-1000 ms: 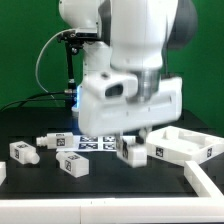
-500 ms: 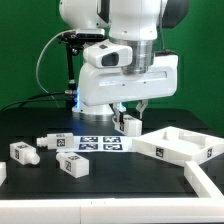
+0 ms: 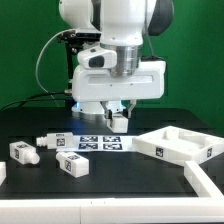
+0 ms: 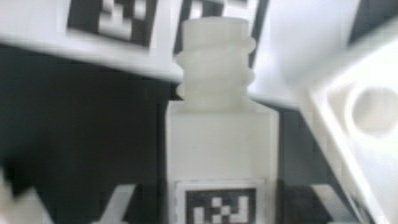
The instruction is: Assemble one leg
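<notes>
My gripper [image 3: 118, 113] is shut on the leg [image 3: 119, 120], a small white block with a marker tag, and holds it in the air above the marker board [image 3: 98, 143]. In the wrist view the leg [image 4: 222, 120] runs between the fingers [image 4: 121, 203], its narrow peg end pointing away and its tag near my gripper [image 4: 222, 206]. The large white panel [image 3: 182, 147] lies on the table at the exterior view's right. It also shows in the wrist view [image 4: 365, 110].
Three more tagged legs lie on the black table at the exterior view's left: one [image 3: 24, 152], one [image 3: 72, 164], one [image 3: 47, 141]. A white piece [image 3: 208, 186] lies at the front right. A black pole [image 3: 68, 70] stands behind.
The gripper has risen from the table beside the panel with the leg in it and moved toward the exterior view's left, over the marker board.
</notes>
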`<state>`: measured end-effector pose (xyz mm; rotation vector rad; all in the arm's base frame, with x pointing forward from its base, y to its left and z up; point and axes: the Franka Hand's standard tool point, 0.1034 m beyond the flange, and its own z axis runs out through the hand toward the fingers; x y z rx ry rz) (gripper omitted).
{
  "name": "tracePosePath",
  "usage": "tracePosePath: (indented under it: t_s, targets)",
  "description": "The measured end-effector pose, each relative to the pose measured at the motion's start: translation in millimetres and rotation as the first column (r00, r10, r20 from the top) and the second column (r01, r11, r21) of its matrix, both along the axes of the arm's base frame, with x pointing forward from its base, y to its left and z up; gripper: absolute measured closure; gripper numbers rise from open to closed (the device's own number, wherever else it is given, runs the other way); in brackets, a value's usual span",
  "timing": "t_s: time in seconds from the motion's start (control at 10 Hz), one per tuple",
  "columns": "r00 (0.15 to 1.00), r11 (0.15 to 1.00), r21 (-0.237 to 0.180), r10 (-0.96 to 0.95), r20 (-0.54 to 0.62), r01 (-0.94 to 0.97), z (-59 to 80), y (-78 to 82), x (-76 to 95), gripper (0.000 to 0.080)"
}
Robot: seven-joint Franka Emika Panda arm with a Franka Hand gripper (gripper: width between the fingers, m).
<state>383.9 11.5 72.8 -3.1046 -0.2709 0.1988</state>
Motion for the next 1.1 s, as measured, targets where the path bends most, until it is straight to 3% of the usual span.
tracePosePath:
  t_s: [0.1, 0.4, 0.6, 0.7, 1.0, 1.1]
  targets:
    - [1.0, 1.0, 0.022, -0.009, -0.003, 0.009, -6.1, -4.2, 0.8, 0.0518]
    - [1.0, 0.999, 0.028, 0.019, 0.0, -0.019, -7.7, -5.5, 1.0, 0.0518]
    - [1.0, 0.999, 0.043, 0.011, -0.024, -0.01, -28.5, -36.0, -14.6, 0.0518]
    - [1.0, 0.999, 0.043, 0.004, -0.026, -0.003, -32.2, -44.1, -10.9, 0.0518]
    - [1.0, 0.999, 0.042, 0.007, -0.028, -0.006, -36.7, -43.5, -10.6, 0.0518]
    - [1.0, 0.999, 0.042, 0.007, -0.028, -0.006, -37.0, -43.5, -10.8, 0.0339]
